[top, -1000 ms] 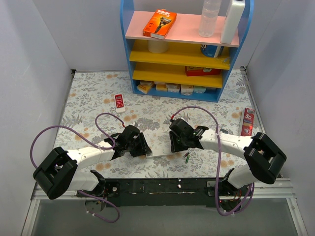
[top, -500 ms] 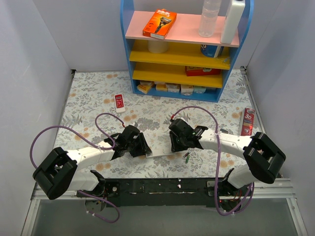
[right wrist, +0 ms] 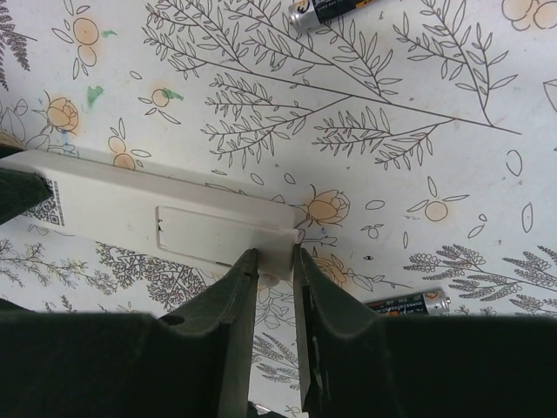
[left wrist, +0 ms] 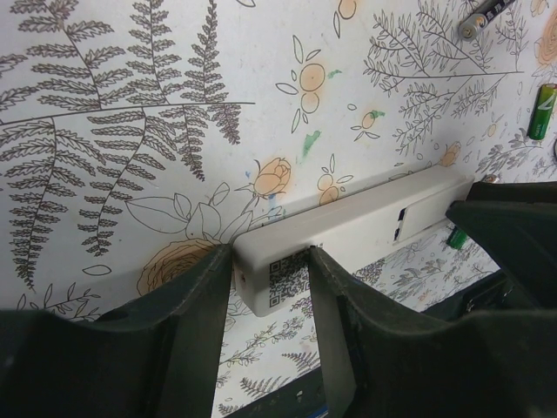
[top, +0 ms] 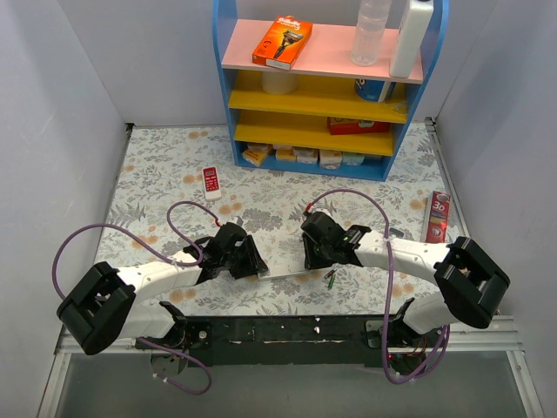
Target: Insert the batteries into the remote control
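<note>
The white remote control (top: pixel 283 273) lies back side up on the floral cloth, its battery cover (right wrist: pixel 218 239) closed. My left gripper (top: pixel 252 261) is shut on its left end by the QR label (left wrist: pixel 287 277), also seen in the left wrist view (left wrist: pixel 270 261). My right gripper (top: pixel 310 257) is shut on the right end corner (right wrist: pixel 272 254). Batteries lie loose: a green one and a dark one just right of the remote (top: pixel 331 278), a dark one (right wrist: pixel 335 10), another (right wrist: pixel 409 302), and a green one (left wrist: pixel 541 111).
A blue shelf unit (top: pixel 228 96) with boxes and bottles stands at the back. A short red-and-white remote (top: pixel 210 180) lies left of it. A red pack (top: pixel 438 215) lies at the right edge. The black arm rail (top: pixel 287 329) runs along the near edge.
My right wrist has shifted very slightly to the right. The remote and my left gripper stay where they were.
</note>
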